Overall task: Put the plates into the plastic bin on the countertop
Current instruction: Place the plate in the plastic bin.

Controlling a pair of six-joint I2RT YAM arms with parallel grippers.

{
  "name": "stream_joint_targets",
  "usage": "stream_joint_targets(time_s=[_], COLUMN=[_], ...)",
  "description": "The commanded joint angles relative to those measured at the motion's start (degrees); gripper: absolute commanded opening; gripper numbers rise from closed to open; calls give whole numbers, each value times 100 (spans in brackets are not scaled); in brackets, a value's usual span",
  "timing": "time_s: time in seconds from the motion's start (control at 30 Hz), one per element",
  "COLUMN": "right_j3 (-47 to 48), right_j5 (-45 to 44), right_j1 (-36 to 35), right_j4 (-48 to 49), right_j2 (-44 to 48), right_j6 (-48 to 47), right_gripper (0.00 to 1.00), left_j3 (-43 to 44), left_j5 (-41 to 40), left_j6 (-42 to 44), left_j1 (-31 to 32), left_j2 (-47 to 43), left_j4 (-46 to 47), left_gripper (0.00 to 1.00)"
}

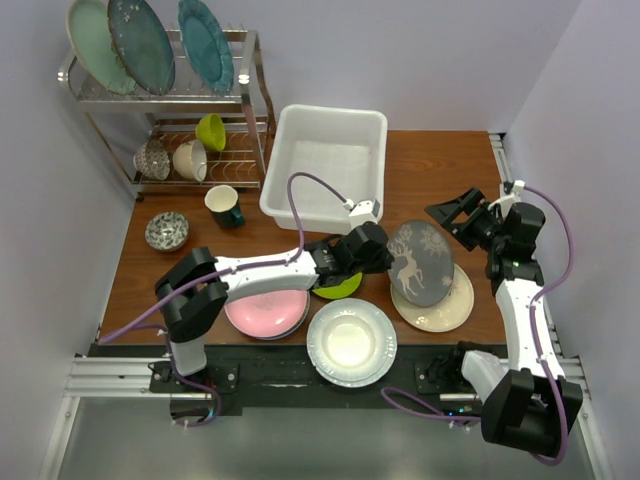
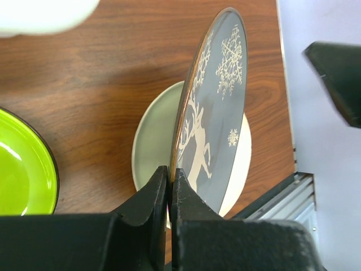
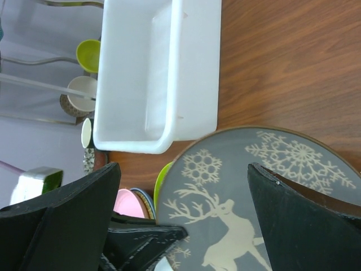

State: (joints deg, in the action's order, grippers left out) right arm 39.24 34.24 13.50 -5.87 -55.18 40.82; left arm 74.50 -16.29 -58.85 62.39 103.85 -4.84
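My left gripper point(image 1: 375, 250) point(image 2: 169, 172) is shut on the rim of the grey deer plate point(image 1: 420, 262) point(image 2: 217, 107) point(image 3: 254, 197). The plate stands tilted on edge over the cream plate point(image 1: 445, 308) point(image 2: 153, 135) on the countertop point(image 1: 420, 170). To the right, my right gripper point(image 1: 455, 215) point(image 3: 183, 166) is open, facing the deer plate's face without touching it. The white plastic bin point(image 1: 325, 165) point(image 3: 158, 73) sits behind, with no plates in it. A lime green plate point(image 1: 338, 288) point(image 2: 22, 169), a pink plate point(image 1: 265, 312) on a small stack and a white fluted plate point(image 1: 351, 342) lie near the front.
A wire dish rack point(image 1: 250, 110) at the back left holds three large teal and green plates point(image 1: 140, 40) and small bowls. A dark mug point(image 1: 222, 205) and a patterned bowl point(image 1: 166, 231) stand in front of it. Walls close both sides.
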Motion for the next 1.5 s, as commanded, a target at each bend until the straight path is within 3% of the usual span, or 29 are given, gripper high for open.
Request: stream_joint_targets(time_s=[0.0, 0.3, 1.0, 1.47], right_j3=[259, 408, -277, -971], right_j5=[39, -277, -216, -260], right_j1=[-22, -23, -31, -40], right_j4=[-186, -599, -327, -529], right_j2=[-28, -2, 200, 473], right_j6=[-170, -627, -671, -1084], right_gripper=[99, 99, 99, 99], left_j3=[460, 232, -427, -524], left_j5=[4, -23, -93, 302], left_j6=[-21, -48, 93, 190], left_j1=[-87, -455, -1870, -2679], left_j2=[-708, -1306, -2624, -2765], left_j4=[792, 563, -228, -439], left_gripper=[0, 0, 0, 0])
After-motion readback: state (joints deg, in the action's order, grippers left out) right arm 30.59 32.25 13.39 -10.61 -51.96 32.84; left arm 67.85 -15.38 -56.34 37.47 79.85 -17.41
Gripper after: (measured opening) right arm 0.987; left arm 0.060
